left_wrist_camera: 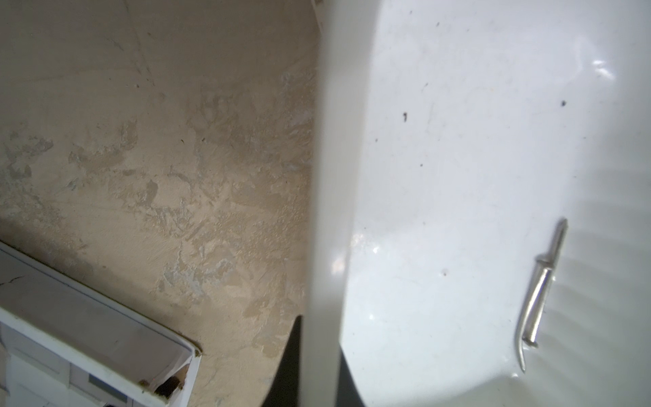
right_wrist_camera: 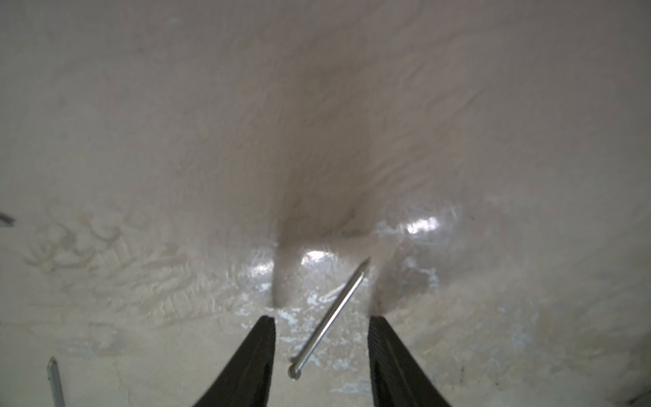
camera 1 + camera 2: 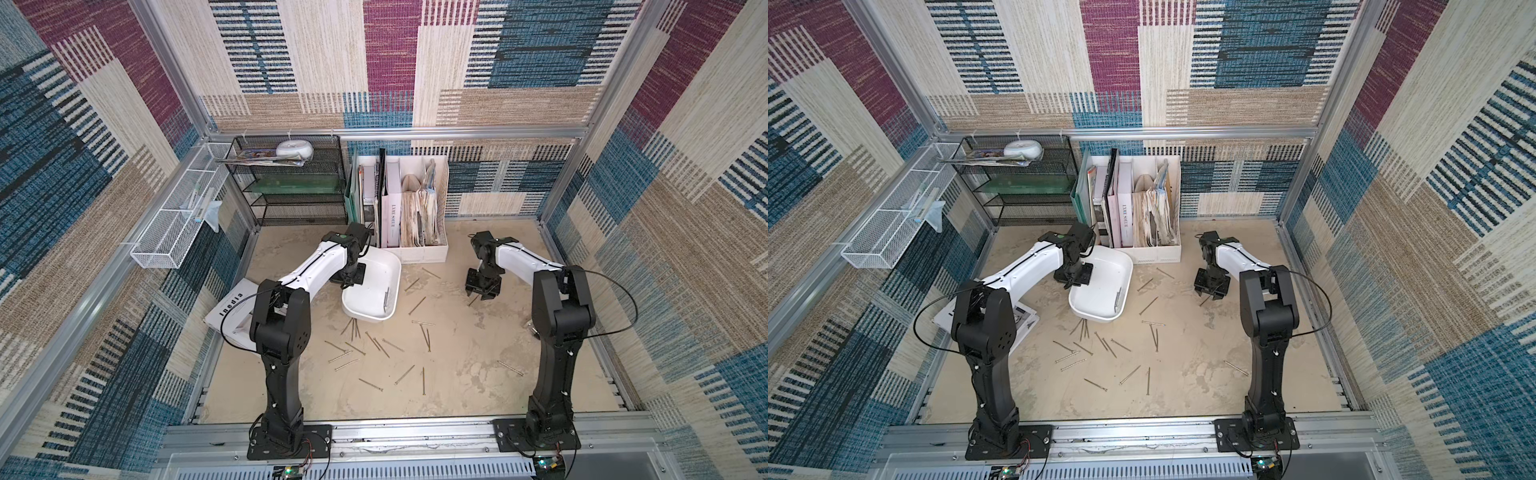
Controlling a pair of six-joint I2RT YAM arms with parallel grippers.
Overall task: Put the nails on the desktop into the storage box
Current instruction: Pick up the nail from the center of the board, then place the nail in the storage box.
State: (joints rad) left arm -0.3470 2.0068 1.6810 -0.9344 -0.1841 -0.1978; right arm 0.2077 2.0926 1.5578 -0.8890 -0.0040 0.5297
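Note:
The white storage box [image 3: 374,278] [image 3: 1104,282] looks tilted, its left rim higher. My left gripper [image 3: 347,282] [image 3: 1071,282] [image 1: 322,334] is shut on that rim, one dark finger on each side of the wall. A couple of nails [image 3: 386,297] [image 1: 539,292] lie against the box's right wall. Several more nails [image 3: 374,345] [image 3: 1100,345] are scattered over the beige desktop [image 3: 478,374] in front of the box. My right gripper [image 3: 480,296] [image 3: 1209,296] [image 2: 322,319] hangs open just above the desktop, with one nail [image 2: 331,317] lying loose between its fingers.
A white file holder [image 3: 419,249] full of papers stands just behind the box. A black mesh shelf [image 3: 299,195] stands at the back left. A white wire basket [image 3: 174,228] hangs on the left wall. A white booklet [image 3: 232,307] lies under the left arm.

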